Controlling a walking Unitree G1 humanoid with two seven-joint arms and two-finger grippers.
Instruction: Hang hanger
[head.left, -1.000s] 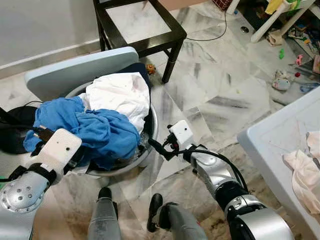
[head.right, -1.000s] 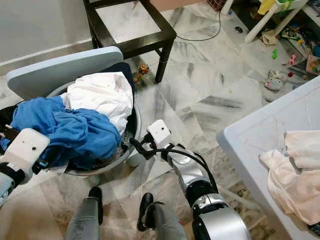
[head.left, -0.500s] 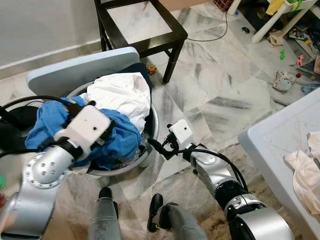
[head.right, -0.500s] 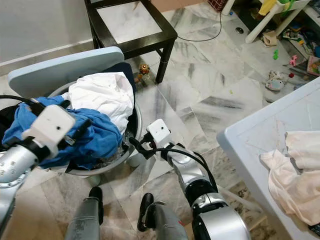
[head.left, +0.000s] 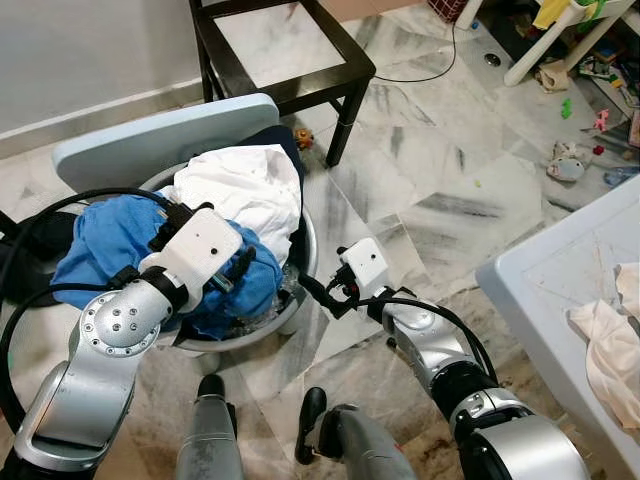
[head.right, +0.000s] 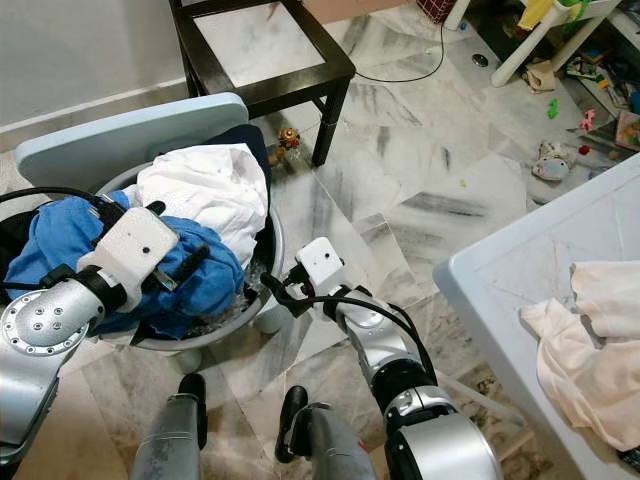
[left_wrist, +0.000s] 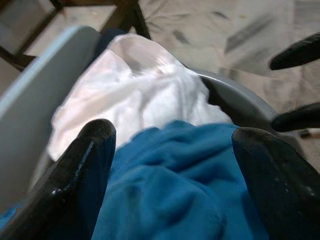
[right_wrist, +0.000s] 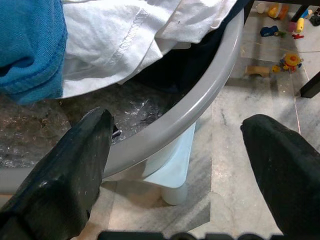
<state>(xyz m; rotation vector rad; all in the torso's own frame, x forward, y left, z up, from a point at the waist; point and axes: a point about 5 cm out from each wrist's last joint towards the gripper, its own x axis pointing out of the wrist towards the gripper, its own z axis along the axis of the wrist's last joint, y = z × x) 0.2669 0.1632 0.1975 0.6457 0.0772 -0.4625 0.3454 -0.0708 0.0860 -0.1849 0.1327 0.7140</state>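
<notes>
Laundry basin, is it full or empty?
Full: the grey basin is heaped above its rim with a blue garment and a white one.

The blue cloth looks soft and fuzzy. The white cloth is thin and crinkled. The basin is smooth grey plastic with a dull shine. The floor is shiny marble with grey streaks. The robot's arms are shiny silver metal. The chair is dark, smooth wood.

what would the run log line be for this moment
left gripper: open, over blue cloth | right gripper: open, at basin rim | white cloth: in basin
</notes>
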